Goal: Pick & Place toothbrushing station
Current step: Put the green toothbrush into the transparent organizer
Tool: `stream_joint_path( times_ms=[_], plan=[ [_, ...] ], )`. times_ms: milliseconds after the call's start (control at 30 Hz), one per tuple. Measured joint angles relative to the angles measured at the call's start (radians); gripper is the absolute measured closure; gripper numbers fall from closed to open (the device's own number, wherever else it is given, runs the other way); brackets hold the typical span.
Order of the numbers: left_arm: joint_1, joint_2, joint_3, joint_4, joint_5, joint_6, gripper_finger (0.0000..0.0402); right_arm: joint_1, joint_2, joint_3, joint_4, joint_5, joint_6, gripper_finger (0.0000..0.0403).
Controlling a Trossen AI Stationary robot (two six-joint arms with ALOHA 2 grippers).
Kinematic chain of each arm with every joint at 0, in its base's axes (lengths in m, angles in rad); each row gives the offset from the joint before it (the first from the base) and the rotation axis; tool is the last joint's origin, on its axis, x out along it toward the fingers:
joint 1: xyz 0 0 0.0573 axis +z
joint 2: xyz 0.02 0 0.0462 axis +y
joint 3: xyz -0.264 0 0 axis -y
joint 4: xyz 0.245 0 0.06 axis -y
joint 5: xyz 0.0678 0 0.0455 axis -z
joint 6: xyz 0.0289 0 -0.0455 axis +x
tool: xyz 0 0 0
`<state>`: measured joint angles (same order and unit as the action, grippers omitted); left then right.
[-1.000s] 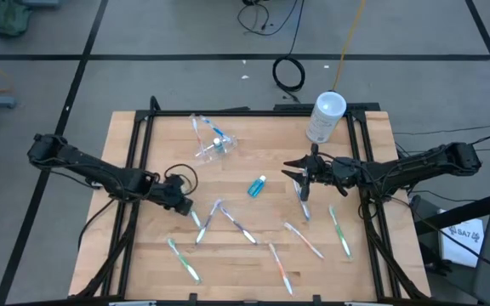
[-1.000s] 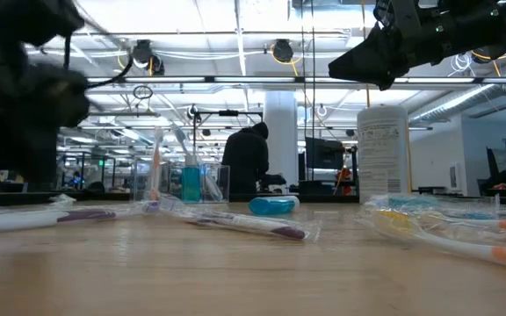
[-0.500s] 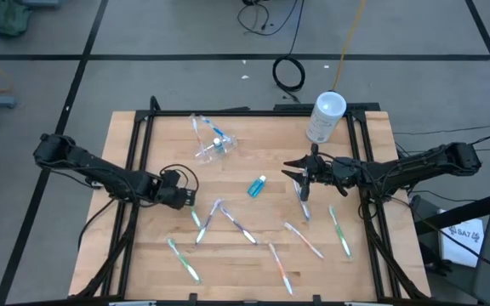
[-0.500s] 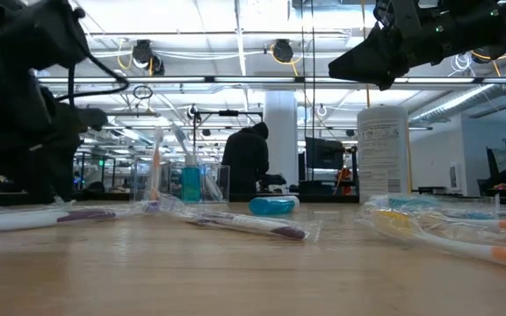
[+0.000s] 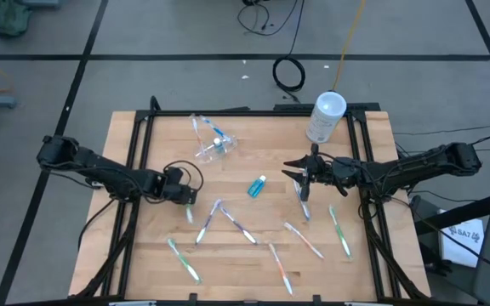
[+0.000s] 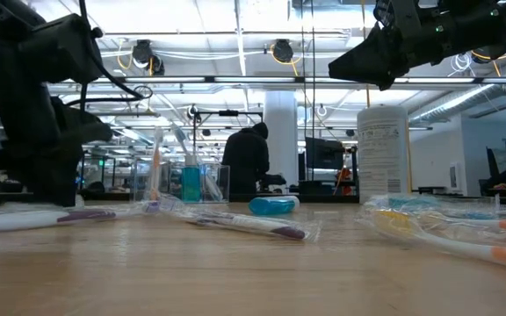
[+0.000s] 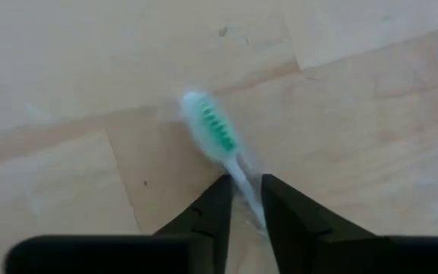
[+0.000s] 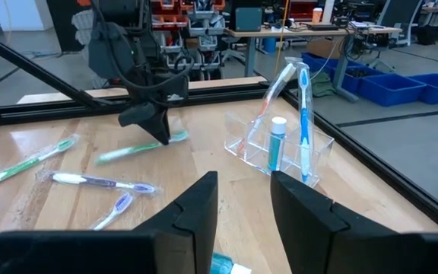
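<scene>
Left hand [image 7: 240, 199] closing on the neck of a green-bristled toothbrush [image 7: 213, 131], head projecting forward of the fingertips over the wooden table [image 5: 143, 246]. Right hand [image 5: 299, 175] raised above the table with fingers parted and nothing between them; directly ahead of it, a clear plastic holder standing on the table and holding a teal tube [image 8: 277, 139] and two upright toothbrushes, a second teal tube [image 5: 257, 185] lying just beside the hand. Remaining toothbrushes [image 5: 292, 231] loose on the table below and between both hands, white canister [image 5: 325, 117] beyond the right hand.
</scene>
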<state>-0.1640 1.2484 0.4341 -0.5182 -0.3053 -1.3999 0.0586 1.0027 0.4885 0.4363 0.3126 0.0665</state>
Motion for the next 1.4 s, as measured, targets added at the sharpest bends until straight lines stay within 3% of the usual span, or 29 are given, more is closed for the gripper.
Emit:
stream_joint_path(
  times_ms=[200, 333, 600, 733, 1033, 1233, 1400],
  plan=[
    [0.02, 0.001, -0.001, 0.001, -0.024, 0.036, 0.0389, 0.0, 0.0, 0.0, 0.0, 0.0, 0.0, 0.0289],
    [0.013, -0.028, -0.005, 0.0, -0.059, 0.063, 0.0391, 0.0, 0.0, 0.0, 0.0, 0.0, 0.0, 0.0289],
    [-0.024, -0.19, -0.006, 0.165, -0.309, 0.21, 0.0395, 0.0, 0.0, 0.0, 0.0, 0.0, 0.0, 0.0289],
    [-0.05, -0.266, -0.004, 0.356, -0.476, 0.42, 0.0395, 0.0, 0.0, 0.0, 0.001, 0.001, 0.0, 0.0289],
    [-0.052, -0.28, -0.004, 0.867, -0.798, 1.112, 0.0399, 0.0, 0.0, 0.0, 0.002, 0.0, 0.0, 0.0289],
    [0.037, -0.253, -0.004, 1.05, -0.873, 1.338, 0.04, 0.0, 0.0, 0.0, 0.001, 0.0, -0.003, 0.0289],
    [0.15, -0.235, -0.004, 1.069, -0.811, 1.357, 0.04, 0.0, 0.0, 0.0, 0.002, 0.001, -0.003, 0.0289]
  ],
)
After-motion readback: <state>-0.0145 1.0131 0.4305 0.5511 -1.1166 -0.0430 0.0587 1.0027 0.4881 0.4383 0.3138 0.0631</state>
